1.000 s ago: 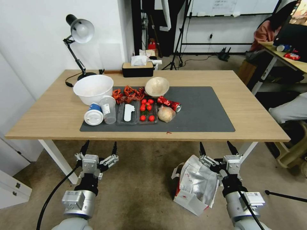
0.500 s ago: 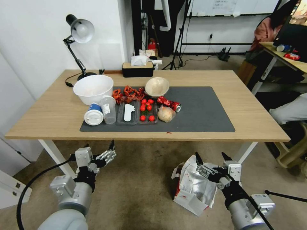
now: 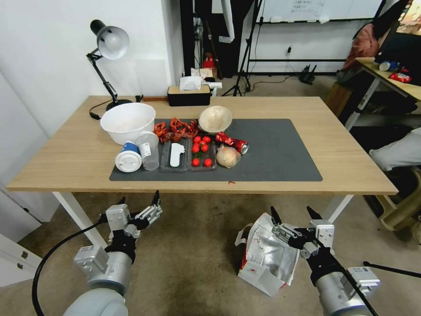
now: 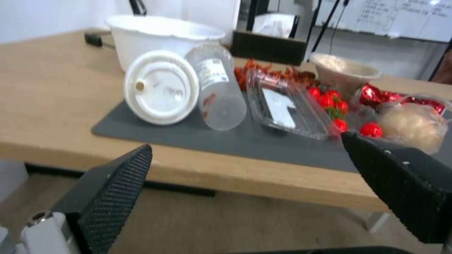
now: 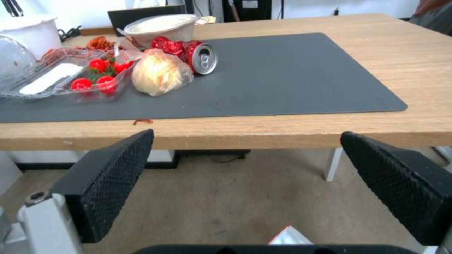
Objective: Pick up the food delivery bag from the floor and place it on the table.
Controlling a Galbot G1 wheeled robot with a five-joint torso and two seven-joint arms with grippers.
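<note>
- The food delivery bag [image 3: 268,254] lies tipped on the floor [image 3: 197,259] just in front of the table's near edge, towards its near right corner, with the foil lining facing up and a white strap handle [image 3: 242,235] trailing off its left side.
- The right claw [image 3: 294,217] hangs over the bag's upper right part, released, jaws wide, holding nothing; I judge the reach to be the step in hand.
- To do it well, I would bring that claw down onto a firm rim or the strap, since loose foil could slip or tear.
- The left claw [image 3: 139,202] waits released over bare floor, near the table's left leg.
- On the table [image 3: 351,149], the dark mat [image 3: 280,149] is bare on its right half, which looks the safest landing spot, away from the can [image 3: 232,142] and the bagged bun [image 3: 228,156].
</note>
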